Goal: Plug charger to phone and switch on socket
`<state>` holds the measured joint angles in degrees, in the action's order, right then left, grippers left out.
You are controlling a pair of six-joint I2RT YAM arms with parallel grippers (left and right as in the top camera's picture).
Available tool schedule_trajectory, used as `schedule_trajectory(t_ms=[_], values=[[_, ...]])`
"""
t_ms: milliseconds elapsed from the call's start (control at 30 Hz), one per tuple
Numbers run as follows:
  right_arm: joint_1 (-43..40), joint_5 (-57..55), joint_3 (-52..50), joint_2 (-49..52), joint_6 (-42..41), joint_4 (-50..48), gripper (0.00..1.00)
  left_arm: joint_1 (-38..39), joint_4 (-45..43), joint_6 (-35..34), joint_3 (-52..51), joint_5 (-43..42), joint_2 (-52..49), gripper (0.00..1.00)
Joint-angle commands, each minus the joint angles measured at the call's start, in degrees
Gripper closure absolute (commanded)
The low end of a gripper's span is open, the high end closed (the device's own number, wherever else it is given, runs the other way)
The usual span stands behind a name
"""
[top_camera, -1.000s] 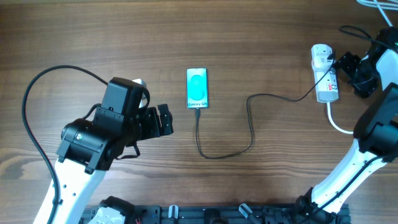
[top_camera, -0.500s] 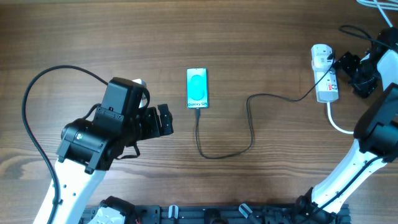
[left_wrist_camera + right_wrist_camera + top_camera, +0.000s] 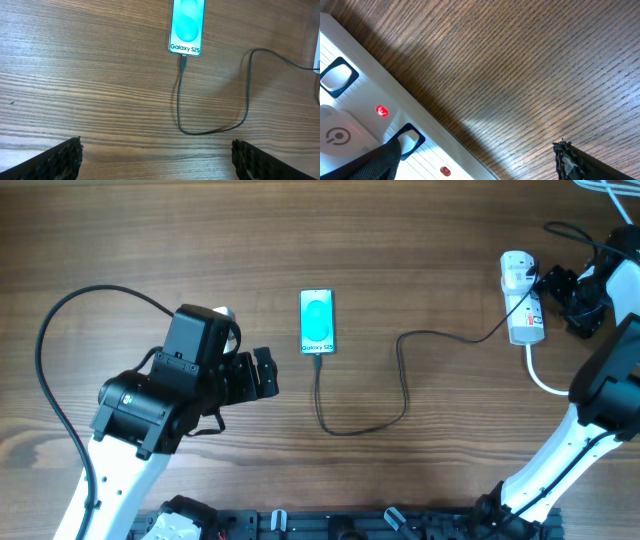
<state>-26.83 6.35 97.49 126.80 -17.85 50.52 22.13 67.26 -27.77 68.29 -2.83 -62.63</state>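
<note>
Overhead: fixed above table (image 3: 450, 240), aimed straight down, far off; whole work area covered, arm bases at 6 o'clock edge.

Left wrist: carried mid-height, tilted forward; phone (image 3: 187, 27) framed at 12 o'clock, charger (image 3: 178, 100) loop toward 3 o'clock.

Right wrist: held very close; socket (image 3: 350, 100) filling 8 o'clock corner.

Shared: phone and charger seen in overhead and left wrist; socket in overhead, at 2 o'clock, and right wrist.

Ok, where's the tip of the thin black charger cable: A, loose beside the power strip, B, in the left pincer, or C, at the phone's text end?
C: the charger ends at the phone, at the edge below its Galaxy S25 text; the left pincer is open and empty.
</note>
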Motion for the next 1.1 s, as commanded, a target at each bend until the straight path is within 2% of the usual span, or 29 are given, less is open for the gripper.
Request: schedule_trajectory(t_ms=[0,167,567,667,900,967,1067], values=[[0.6,2.7,-0.4,1.1,1.1,0.4,0.0,0.3,0.1,-0.6,-0.3,0.6,-0.1,0.0],[0.2,-5.1,-0.3,-5.6,-4.9,5.1,0.0,0.3,0.1,-0.6,-0.3,0.6,-0.1,0.0],[1.7,-5.0,-0.9,-35.1,-7.6,17.5,0.0,0.3,0.1,-0.6,-0.3,0.6,-0.1,0.0],[4.6,-5.0,-6.6,-43.5,-7.6,16.3,0.0,0.3,0.1,-0.6,-0.3,0.6,-0.1,0.0],[9.8,-3.2,-31.9,-72.0,-7.7,5.8,0.0,0.3,0.1,-0.6,-0.3,0.6,-0.1,0.0],[9.8,-1.0,-35.1,-79.9,-7.7,6.7,0.0,0.3,0.1,-0.6,-0.3,0.6,-0.1,0.0],[9.8,-0.3,-35.5,-86.5,-7.8,10.6,0.0,0.3,0.1,-0.6,-0.3,0.6,-0.1,0.0]])
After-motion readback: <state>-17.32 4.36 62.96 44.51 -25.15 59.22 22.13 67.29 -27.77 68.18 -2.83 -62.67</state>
